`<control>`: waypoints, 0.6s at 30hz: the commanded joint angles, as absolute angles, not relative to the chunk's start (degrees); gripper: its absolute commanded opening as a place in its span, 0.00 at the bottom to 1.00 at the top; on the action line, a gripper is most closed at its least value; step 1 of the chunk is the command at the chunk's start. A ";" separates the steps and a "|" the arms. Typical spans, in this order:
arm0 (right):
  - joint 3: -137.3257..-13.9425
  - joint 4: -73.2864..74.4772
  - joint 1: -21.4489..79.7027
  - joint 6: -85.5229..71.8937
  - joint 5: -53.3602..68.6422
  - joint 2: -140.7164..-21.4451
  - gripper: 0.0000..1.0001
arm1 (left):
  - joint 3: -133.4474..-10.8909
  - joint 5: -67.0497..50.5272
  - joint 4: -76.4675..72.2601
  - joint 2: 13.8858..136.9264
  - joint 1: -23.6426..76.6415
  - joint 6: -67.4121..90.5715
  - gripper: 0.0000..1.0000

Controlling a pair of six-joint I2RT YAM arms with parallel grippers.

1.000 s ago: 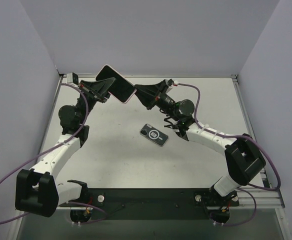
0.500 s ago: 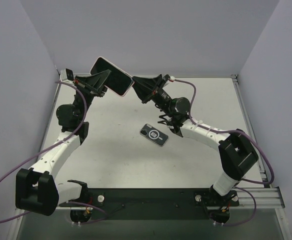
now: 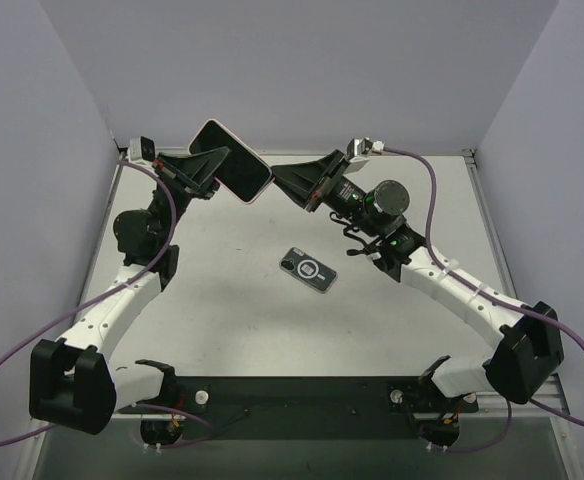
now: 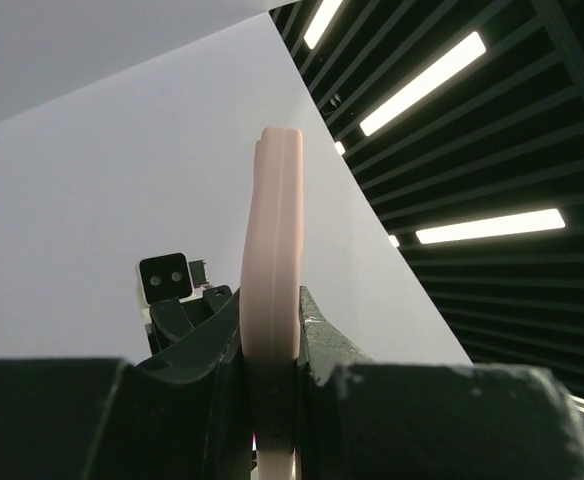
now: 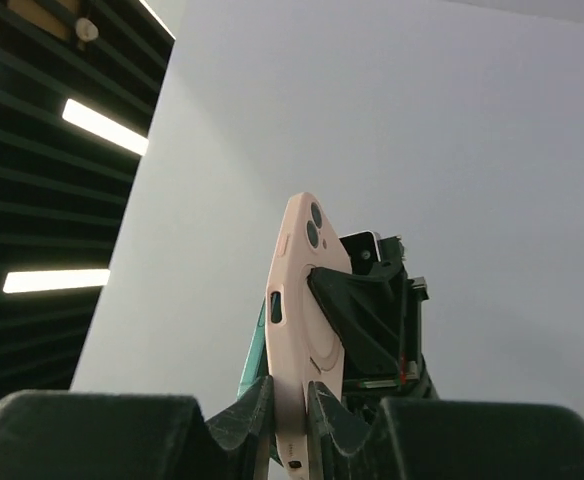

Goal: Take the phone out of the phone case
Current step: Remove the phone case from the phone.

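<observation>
**Phone and case held aloft between both grippers**

The top view alone shows the whole layout. The phone [image 3: 230,160] hangs in the air over the far left part of the bench [image 3: 222,320], tilted, with its dark screen facing up and a thin pink rim around it. The left gripper [image 3: 212,172] meets it from the left edge side and the right gripper [image 3: 278,180] from the right. A dark flat slab with a ring mark [image 3: 308,269] lies alone near the middle of the bench, well apart from both arms.

The wrist views show the grasp itself. In the left one, the pink edge stands upright, pinched between the two dark fingers, so that gripper is clenched on it. In the right one, the back of the phone case [image 5: 294,300] shows its lens openings, with the fingers closed on its lower end. The phone sits inside the case, the pink shell wrapping its back and sides. A teal sliver beside the pink back cannot be made out.
</observation>
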State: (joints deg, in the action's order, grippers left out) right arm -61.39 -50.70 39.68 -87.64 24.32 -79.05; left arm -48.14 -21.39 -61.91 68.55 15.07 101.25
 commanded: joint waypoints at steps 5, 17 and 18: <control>-63.45 -12.93 40.43 -61.28 30.23 -84.90 0.00 | -52.82 -18.81 -75.76 63.28 16.87 108.02 0.00; -72.85 -15.64 40.69 -59.94 44.55 -91.14 0.24 | -49.48 -19.95 -74.00 63.63 18.02 107.23 0.00; -73.47 -15.82 41.13 -60.20 46.13 -91.75 0.26 | -49.31 -20.04 -74.09 63.81 18.10 107.23 0.00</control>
State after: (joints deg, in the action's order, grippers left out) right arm -74.24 -30.50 37.93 -64.34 35.38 -84.64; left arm -45.67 -20.21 -58.46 68.45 14.63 100.36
